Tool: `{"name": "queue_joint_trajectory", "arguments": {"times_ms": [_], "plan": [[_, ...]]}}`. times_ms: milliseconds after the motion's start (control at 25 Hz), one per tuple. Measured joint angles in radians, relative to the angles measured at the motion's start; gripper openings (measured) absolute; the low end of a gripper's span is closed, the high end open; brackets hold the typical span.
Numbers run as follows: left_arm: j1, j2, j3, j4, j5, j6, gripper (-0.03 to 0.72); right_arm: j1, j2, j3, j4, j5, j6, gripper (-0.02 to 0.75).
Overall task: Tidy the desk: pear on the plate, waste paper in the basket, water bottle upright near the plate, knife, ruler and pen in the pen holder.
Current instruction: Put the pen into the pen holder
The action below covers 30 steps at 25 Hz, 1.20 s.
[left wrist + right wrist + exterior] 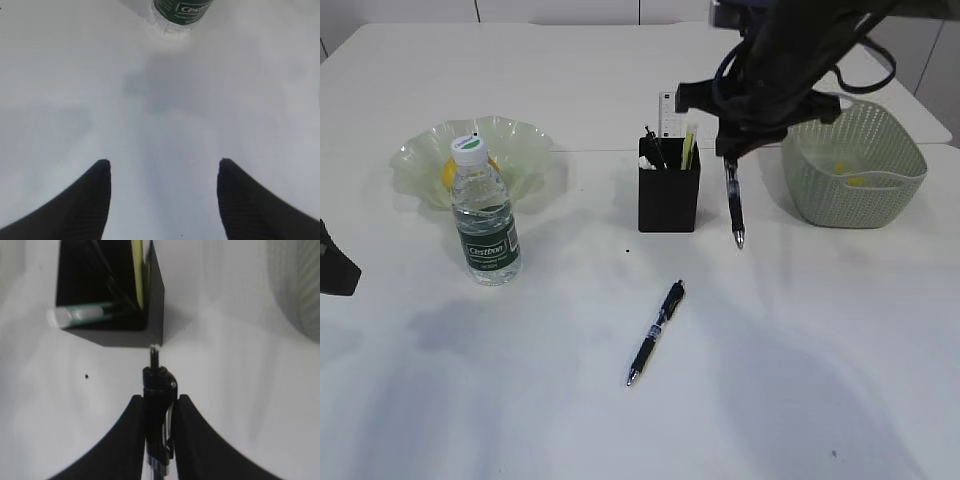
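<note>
Starting at the left, we are seeing our left fingers (102,172) spread over bare worktop (520,400), with the water bottle (485,215) standing upright just before the plate (515,145). A loose pen (655,332) is lying mid-worktop. Beside the pen holder (669,195), our right fingers (137,432) are pinching a second pen (733,205), hanging tip-down. The basket (855,175) is sitting rightmost, yellow scraps inside.

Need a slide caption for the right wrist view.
Right gripper holds a black pen beside the black pen holder.
</note>
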Motion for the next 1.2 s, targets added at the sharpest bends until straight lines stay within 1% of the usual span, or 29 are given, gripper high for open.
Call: {"name": "queue_joint_trajectory", "arguments": {"times_ms": [280,800,960,1200], "plan": [[0.000,0.000,0.000,0.000,0.004,0.000,0.474,0.000,-0.033,0.000,-0.031,-0.194,-0.016,0.118],[0.000,0.000,0.000,0.000,0.016,0.000,0.474,0.000,0.025,0.000,-0.186,-0.649,-0.025,0.118],[0.000,0.000,0.000,0.000,0.020,0.000,0.474,0.000,0.071,0.000,-0.258,-0.729,-0.026,0.117],[0.000,0.000,0.000,0.000,0.020,0.000,0.474,0.000,0.153,0.000,-0.309,-0.817,-0.027,0.117]]}}
